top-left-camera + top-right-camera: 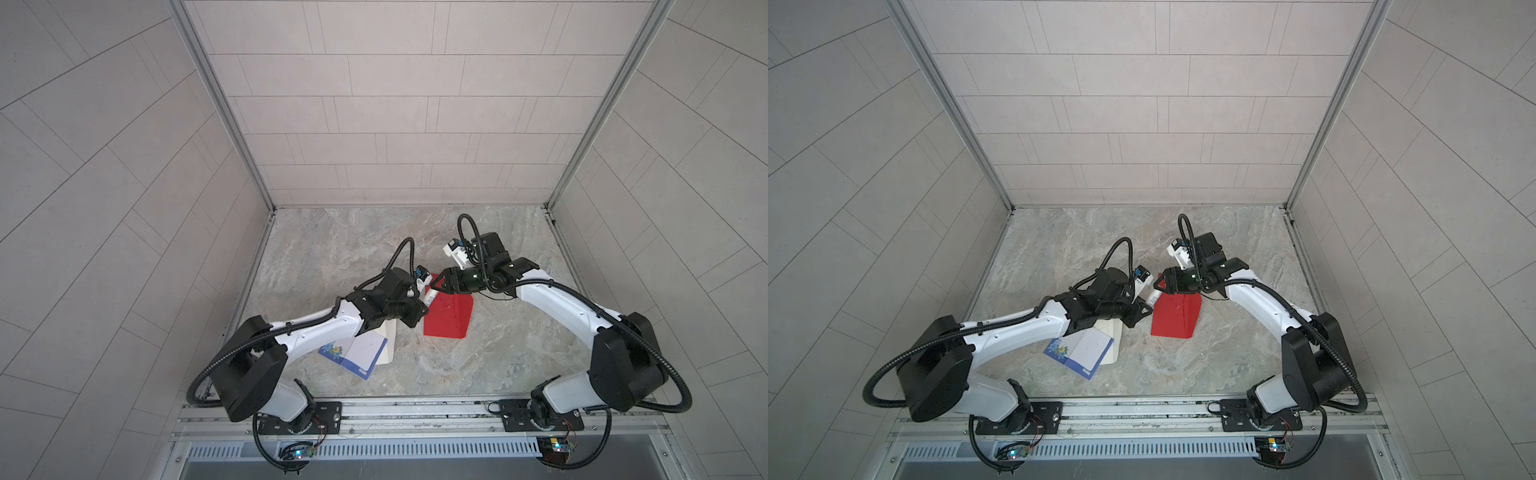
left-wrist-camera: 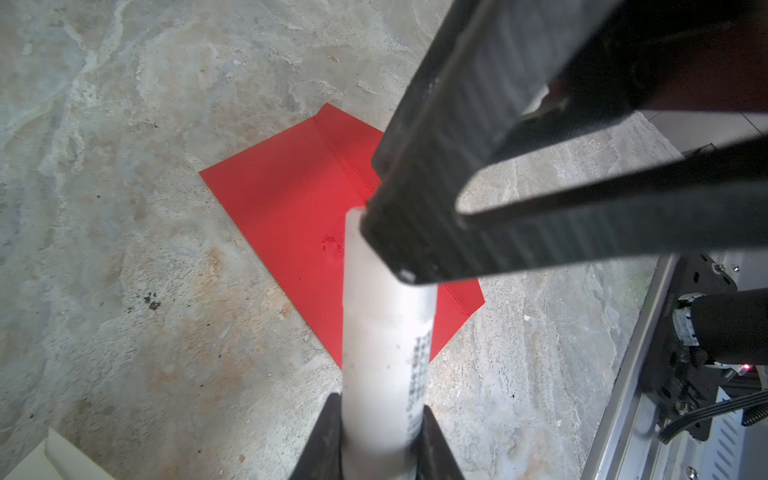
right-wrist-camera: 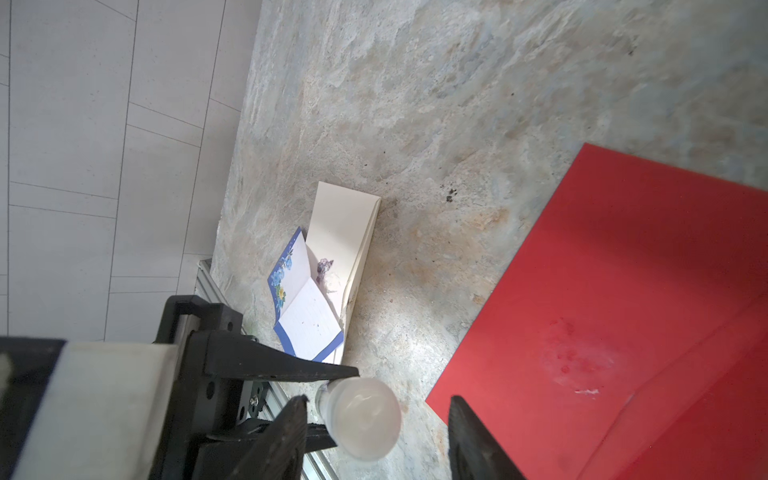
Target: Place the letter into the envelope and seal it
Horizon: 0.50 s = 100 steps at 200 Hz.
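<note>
The red envelope (image 1: 451,316) (image 1: 1177,318) (image 2: 282,208) (image 3: 623,291) lies flat mid-table, a crease along its right side and a pale smear on its face. A white glue stick (image 1: 430,296) (image 1: 1152,296) (image 2: 382,353) (image 3: 361,415) sticks out of my left gripper (image 1: 422,305) (image 1: 1144,307) (image 2: 380,440), which is shut on its body. My right gripper (image 1: 432,286) (image 1: 1156,284) (image 3: 376,403) stands open around the stick's cap end, one finger (image 2: 457,166) close beside it, the other apart. The blue-bordered letter (image 1: 361,353) (image 1: 1086,353) (image 3: 307,316) lies under the left arm.
A cream folded card or envelope (image 1: 388,345) (image 1: 1115,345) (image 3: 345,224) lies partly beneath the letter, left of the red envelope. Tiled walls close in the stone-patterned table (image 1: 478,365) on three sides. A metal rail (image 1: 415,409) with both arm bases runs along the front edge.
</note>
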Tool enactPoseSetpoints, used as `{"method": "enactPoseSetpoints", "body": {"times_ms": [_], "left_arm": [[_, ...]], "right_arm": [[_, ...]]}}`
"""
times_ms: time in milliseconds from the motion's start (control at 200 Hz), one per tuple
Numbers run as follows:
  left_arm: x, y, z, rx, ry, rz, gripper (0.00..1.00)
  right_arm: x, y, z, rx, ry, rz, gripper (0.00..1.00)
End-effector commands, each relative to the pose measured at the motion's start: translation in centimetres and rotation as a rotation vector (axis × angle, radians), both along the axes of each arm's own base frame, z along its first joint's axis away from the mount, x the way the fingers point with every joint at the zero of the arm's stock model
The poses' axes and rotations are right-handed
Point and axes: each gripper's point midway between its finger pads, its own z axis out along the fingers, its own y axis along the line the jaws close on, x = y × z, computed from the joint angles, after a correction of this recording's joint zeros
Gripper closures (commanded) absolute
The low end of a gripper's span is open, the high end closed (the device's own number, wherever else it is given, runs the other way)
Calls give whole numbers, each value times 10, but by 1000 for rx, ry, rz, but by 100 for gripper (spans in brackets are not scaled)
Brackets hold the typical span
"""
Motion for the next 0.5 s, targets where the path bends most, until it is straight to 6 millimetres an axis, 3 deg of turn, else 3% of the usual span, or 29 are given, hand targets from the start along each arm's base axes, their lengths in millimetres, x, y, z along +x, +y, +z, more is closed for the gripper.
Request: {"method": "enactPoseSetpoints", "body": {"times_ms": [0,495], "left_arm": [[1,-4,10,-29,-45,-16,100],[-1,-4,12,-41,-49,-16,100]], "right_arm": [[-6,6,-3,18,13,28,46],[0,9,-5,34,18,10,69]]}}
